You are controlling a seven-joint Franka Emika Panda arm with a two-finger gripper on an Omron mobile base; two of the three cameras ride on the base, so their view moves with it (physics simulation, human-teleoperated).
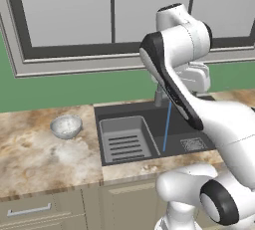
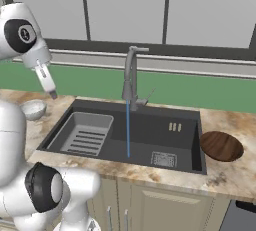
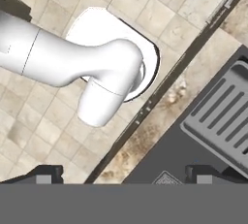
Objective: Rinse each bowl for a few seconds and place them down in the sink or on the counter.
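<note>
Partly hidden: sink [image 1: 149, 112] right end — arm [image 1: 172, 82] in front.

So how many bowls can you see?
2. A speckled grey-white bowl sits on the counter left of the sink. A dark reddish-brown bowl sits on the counter right of the sink.

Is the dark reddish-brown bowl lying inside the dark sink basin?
No, the dark reddish-brown bowl rests on the beige marbled counter to the right of the dark sink basin.
</note>
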